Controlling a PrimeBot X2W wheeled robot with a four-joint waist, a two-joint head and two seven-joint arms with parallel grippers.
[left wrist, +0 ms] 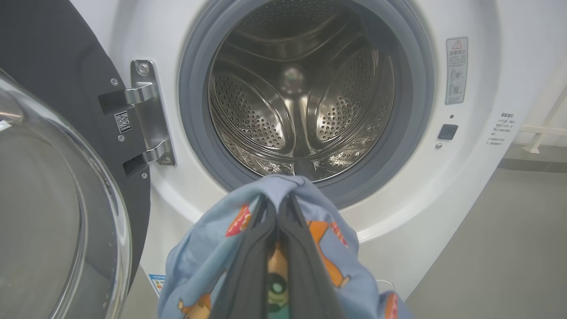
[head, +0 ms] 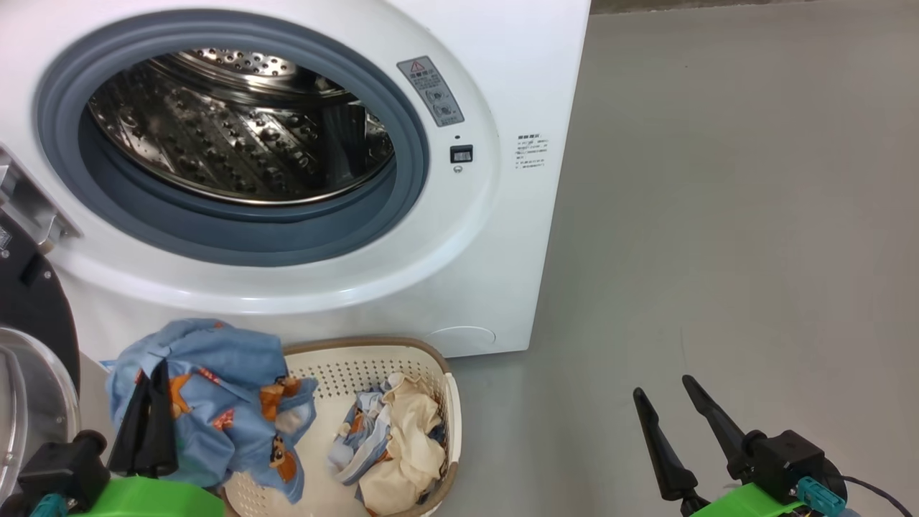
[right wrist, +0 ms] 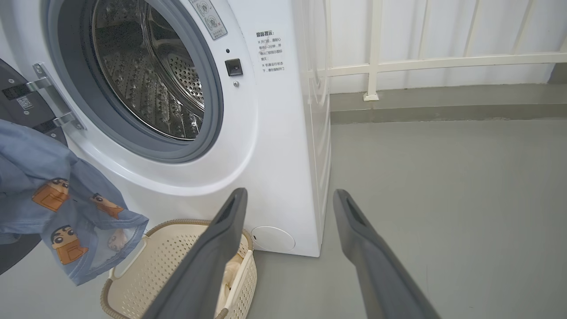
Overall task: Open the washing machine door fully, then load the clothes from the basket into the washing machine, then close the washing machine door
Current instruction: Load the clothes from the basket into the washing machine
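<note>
The washing machine (head: 495,273) looms at 11 o'clock in the head view, its door (head: 29,309) swung open at 9, the basket (head: 359,373) of clothes (head: 398,438) at 6, the left end effector (head: 154,373) at 7 pinching a light blue garment (head: 222,366), the right end effector (head: 662,385) at 4 spread and empty.

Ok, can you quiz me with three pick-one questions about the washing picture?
1. Where is the basket? A. On the floor by the washing machine B. Inside the drum C. On a shelf
2. What colour is the clothing in the left pincer? A. Red B. Green C. Light blue with orange prints
3. The door is: A. Shut B. Open C. Missing
Answers: 1 A, it sits on grey floor. 2 C, blue cloth, orange cartoons. 3 B, swung aside, drum showing.
</note>
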